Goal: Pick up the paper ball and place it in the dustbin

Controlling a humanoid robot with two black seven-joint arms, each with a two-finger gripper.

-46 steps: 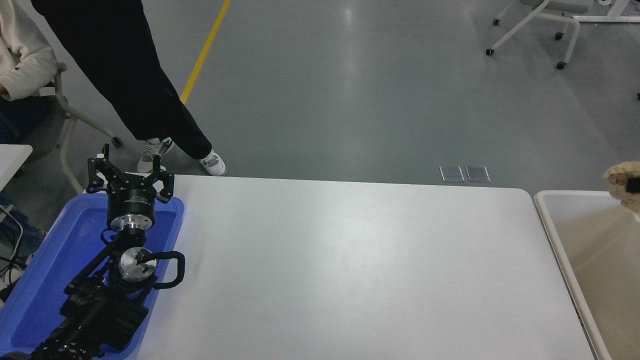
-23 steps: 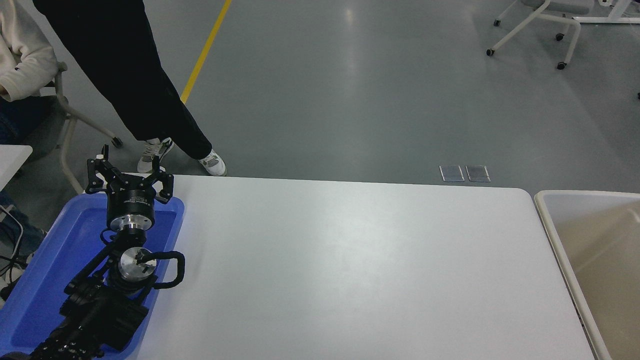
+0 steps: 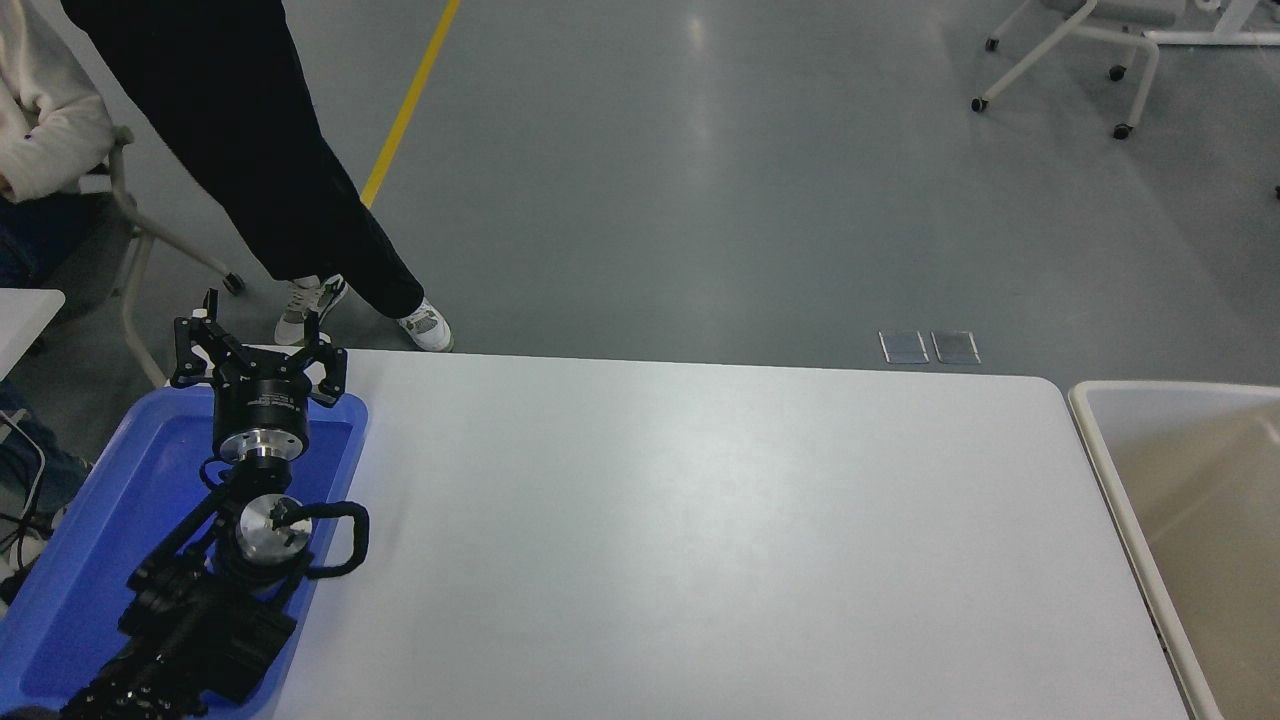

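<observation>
The dustbin is a cream-white bin with beige inner walls at the table's right end, cut off by the picture's right edge. The paper ball is out of view. My right arm and gripper are out of view too. My left gripper is parked at the lower left over the blue tray, open and empty, its fingers spread.
The white table fills the middle of the view. A person in black trousers stands at the far left side, and another sits at the left edge. A wheeled chair stands on the floor at the far right.
Earlier the paper ball showed at the right edge above the dustbin, with a dark part beside it. It has since left the view. The left arm has not moved.
</observation>
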